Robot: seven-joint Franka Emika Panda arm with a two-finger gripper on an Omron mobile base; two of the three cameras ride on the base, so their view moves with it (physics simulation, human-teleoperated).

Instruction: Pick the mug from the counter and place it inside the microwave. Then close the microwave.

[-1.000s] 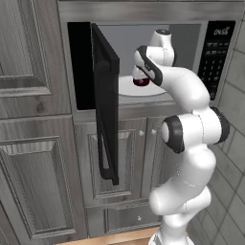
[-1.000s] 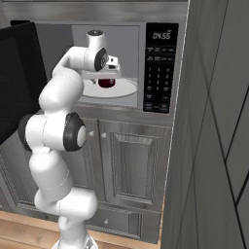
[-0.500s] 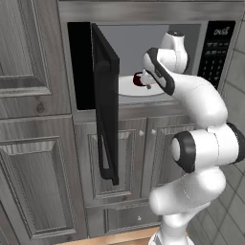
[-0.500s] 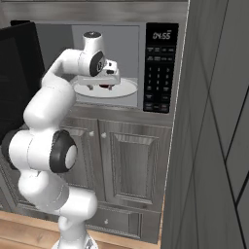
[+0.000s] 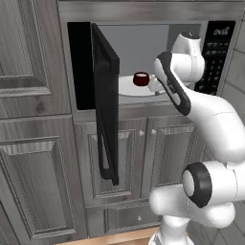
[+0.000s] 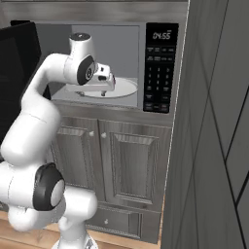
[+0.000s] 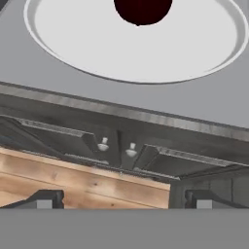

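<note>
Grey wooden cabinets [image 5: 33, 158] surround the built-in microwave [image 5: 143, 62], whose black door [image 5: 106, 103] stands swung out. From my station I see the mug [image 5: 141, 79] resting on the white turntable [image 7: 141, 44] inside the cavity. My arm bends up from the base, elbow low, wrist at the cavity's front lip. Its fingers [image 7: 46, 199] are spread wide, empty, apart from the mug, angled down past the turntable toward the cabinet doors below.

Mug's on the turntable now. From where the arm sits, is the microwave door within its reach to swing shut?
Probably yes. The hand is open and empty, just outside the microwave mouth, and the door stands open to its left with nothing between them. The mug sits clear inside.
</note>
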